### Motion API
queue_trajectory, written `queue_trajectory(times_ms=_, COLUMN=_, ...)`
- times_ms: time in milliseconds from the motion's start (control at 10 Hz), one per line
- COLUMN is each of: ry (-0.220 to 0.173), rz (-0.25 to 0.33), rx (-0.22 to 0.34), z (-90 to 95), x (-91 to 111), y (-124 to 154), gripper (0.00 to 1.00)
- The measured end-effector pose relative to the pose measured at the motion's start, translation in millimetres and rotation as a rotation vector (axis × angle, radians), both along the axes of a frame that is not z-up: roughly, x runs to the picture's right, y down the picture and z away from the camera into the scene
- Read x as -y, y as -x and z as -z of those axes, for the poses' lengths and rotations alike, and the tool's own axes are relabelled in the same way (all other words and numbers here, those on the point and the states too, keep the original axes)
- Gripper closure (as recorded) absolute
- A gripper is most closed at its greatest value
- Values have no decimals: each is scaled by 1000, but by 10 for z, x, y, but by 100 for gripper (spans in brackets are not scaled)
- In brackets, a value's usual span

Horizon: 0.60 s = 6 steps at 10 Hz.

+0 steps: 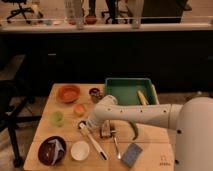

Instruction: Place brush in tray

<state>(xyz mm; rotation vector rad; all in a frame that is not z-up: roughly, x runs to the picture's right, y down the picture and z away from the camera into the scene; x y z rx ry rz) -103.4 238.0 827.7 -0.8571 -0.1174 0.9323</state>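
Note:
The white brush [94,143] lies slantwise on the wooden table, its round head at the upper left and its handle running toward the front right. The green tray [108,93] stands at the back right of the table and holds a yellow item [142,97]. My gripper [89,123] hangs at the end of the white arm that reaches in from the right. It is low over the table, right at the brush's head. The arm hides the spot where they meet.
An orange bowl [68,93], a small dark bowl [95,92], an orange piece [79,109] and a green cup [58,117] stand to the left. A dark red bowl [51,150] and white bowl [80,150] are in front. A brown block [105,130], fork [116,145] and blue sponge [131,154] lie beside the brush.

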Motion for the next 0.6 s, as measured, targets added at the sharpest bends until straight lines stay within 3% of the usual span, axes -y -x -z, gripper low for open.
queue_trajectory(times_ms=400, ry=-39, rz=27, rx=11, z=105, x=103, y=18, gripper=81)
queue_trajectory(times_ms=600, ry=-78, rz=33, rx=16, z=257, x=278, y=13, gripper=81)
